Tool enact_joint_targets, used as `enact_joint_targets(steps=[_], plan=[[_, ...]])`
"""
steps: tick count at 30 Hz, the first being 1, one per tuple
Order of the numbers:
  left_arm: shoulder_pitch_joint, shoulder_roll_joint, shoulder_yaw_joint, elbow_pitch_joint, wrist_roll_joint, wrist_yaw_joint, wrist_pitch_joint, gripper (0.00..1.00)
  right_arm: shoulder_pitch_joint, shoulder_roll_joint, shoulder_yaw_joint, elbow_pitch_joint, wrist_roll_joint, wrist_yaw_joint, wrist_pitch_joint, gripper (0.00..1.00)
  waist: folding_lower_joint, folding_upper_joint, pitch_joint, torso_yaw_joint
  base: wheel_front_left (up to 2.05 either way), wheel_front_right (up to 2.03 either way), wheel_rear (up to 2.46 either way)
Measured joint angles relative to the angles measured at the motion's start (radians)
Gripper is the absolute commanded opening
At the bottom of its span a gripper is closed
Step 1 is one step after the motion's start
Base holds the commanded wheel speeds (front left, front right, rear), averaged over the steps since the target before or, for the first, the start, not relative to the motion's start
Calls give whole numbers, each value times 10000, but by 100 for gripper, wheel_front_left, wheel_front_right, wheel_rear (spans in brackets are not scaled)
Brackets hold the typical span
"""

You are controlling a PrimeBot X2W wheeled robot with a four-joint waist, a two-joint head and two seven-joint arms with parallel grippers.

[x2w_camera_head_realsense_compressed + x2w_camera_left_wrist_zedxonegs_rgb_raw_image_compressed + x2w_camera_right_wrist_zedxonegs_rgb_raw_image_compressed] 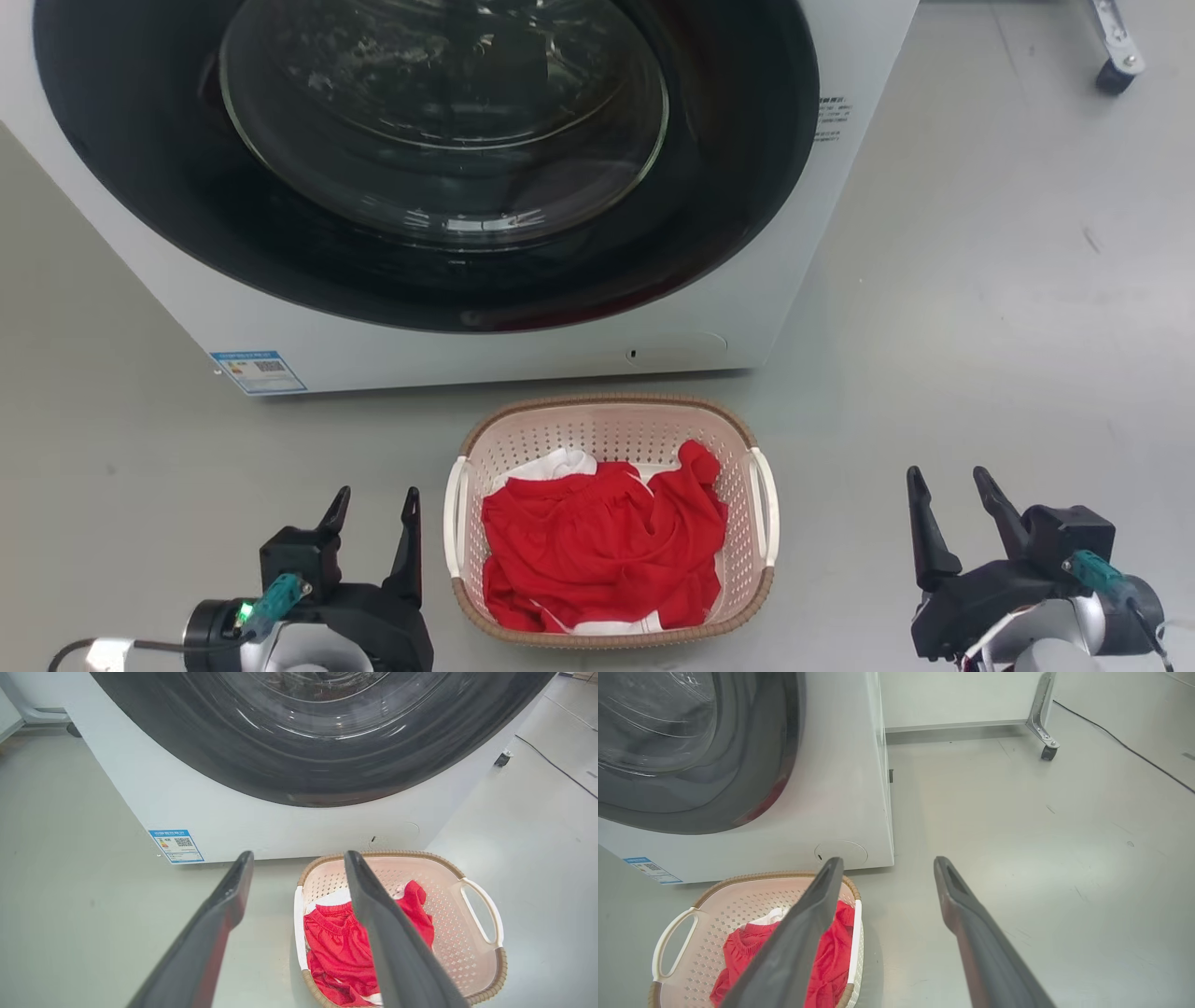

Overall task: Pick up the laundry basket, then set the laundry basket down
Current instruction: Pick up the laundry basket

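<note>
The laundry basket (611, 431) stands on the grey floor just in front of the washing machine, pale pink-beige with a brown woven rim and white side handles (455, 516). Red cloth (602, 546) with some white fabric fills it. My left gripper (373, 509) is open close beside the basket's left handle, not touching it. My right gripper (948, 487) is open farther off to the basket's right, over bare floor. The left wrist view looks over the basket (467, 952) between open fingers (392, 933). In the right wrist view the basket (738, 900) lies at lower left.
A white washing machine (523, 345) with a dark round glass door stands directly behind the basket. A castor of a metal frame (1113, 75) sits at the far right, and a black cable (1125, 744) runs along the floor beyond it. Open grey floor lies to both sides.
</note>
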Motion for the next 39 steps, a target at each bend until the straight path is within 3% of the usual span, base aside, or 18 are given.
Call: enact_joint_targets(steps=[10, 19, 39], plan=[[-1165, -115, -121, 1396, -119, -389, 763, 100, -1279, 435, 303, 1066, 13, 236, 518, 100, -1, 0, 1234, -107, 0, 0, 0], [-2151, -221, -184, 2460, -286, -825, 1419, 100, -2302, 848, 608, 2038, -19, 247, 905, 100, 0, 1, 2270, -245, 0, 0, 0], [-4078, -121, -63, 3800, -397, -1003, 1950, 100, -4218, 1118, 995, 3486, -119, 454, 1210, 100, -1, 1, 4303, -431, 0, 0, 0]])
